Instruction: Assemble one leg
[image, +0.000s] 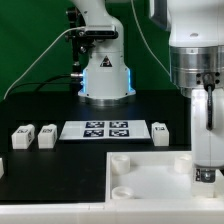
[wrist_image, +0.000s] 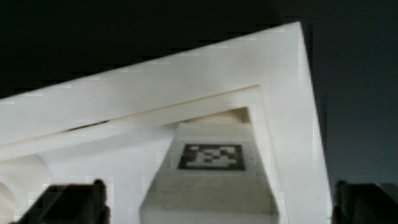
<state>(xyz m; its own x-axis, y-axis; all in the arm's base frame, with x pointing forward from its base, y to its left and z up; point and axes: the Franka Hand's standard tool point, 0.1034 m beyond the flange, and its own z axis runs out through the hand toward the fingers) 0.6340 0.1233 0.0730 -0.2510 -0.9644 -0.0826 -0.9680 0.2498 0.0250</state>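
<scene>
In the wrist view a white leg with a black-and-white marker on its face stands in the inner corner of the large white tray. My gripper is open, with one dark finger on each side of the leg and a gap to it on both sides. In the exterior view the gripper hangs low over the tray at its corner on the exterior view's right. The leg there is mostly hidden behind the fingers.
Two loose legs lie at the exterior view's left of the marker board, and another leg lies at its right. The robot base stands behind the board.
</scene>
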